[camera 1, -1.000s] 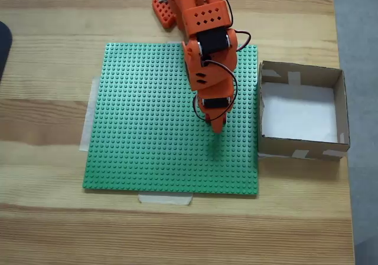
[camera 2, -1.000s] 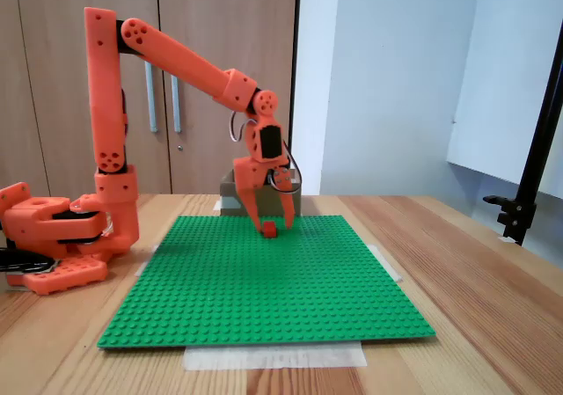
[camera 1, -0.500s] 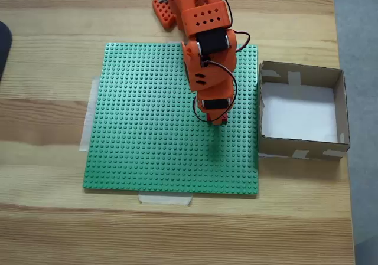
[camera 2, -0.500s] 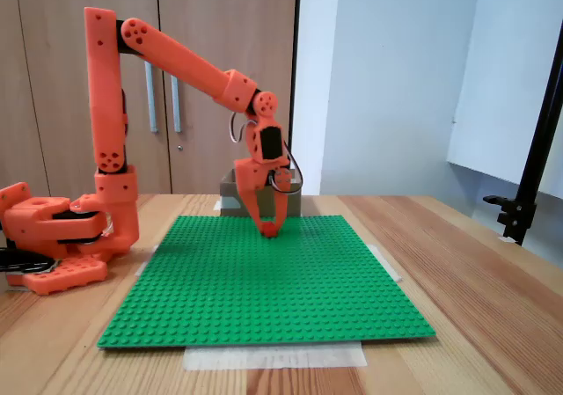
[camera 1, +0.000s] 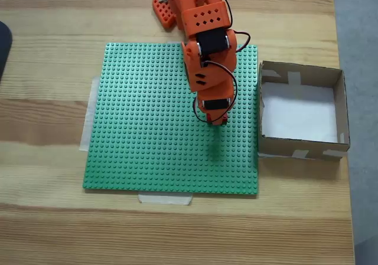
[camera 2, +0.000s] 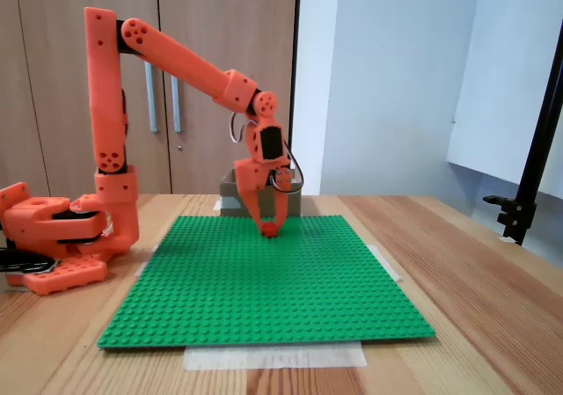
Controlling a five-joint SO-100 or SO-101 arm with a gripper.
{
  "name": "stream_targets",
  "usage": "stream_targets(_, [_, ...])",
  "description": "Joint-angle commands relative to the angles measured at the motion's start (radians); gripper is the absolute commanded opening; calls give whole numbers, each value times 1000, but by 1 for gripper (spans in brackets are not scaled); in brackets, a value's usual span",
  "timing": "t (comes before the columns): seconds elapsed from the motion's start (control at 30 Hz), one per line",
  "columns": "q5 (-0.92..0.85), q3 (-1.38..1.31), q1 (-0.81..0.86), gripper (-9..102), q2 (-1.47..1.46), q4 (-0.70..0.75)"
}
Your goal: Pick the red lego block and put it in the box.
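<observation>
Pale pine planks make up the tabletop (camera 1: 47,229), and a green Lego baseplate (camera 1: 147,141) lies on it, held by strips of masking tape (camera 1: 165,199) at its edges. Wooden cupboard doors (camera 2: 53,78) and a white wall (camera 2: 387,78) stand behind the table in the side-on fixed view.

An orange SO-100 arm (camera 2: 176,56) rises from its base (camera 2: 53,245) at one edge of the tabletop and reaches out over the baseplate. Its gripper (camera 2: 269,229) points straight down, the tips meeting just above the studs, toward the baseplate edge nearest the box. The fingers are drawn together around the red lego block (camera 2: 269,228), a small red shape pinched between the tips; from above, a sliver of red (camera 1: 219,122) shows under the gripper (camera 1: 217,123).

A shallow cardboard box (camera 1: 339,108) with a white bottom and pale tape patches sits just beside the baseplate's edge, on the right in the view from above.
</observation>
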Motion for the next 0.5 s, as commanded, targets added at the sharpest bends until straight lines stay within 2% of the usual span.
stream_targets(0.0, [11, -43, 5, -1, 35, 18])
stream_targets(0.47, [31, -78, 20, -1, 91, 54])
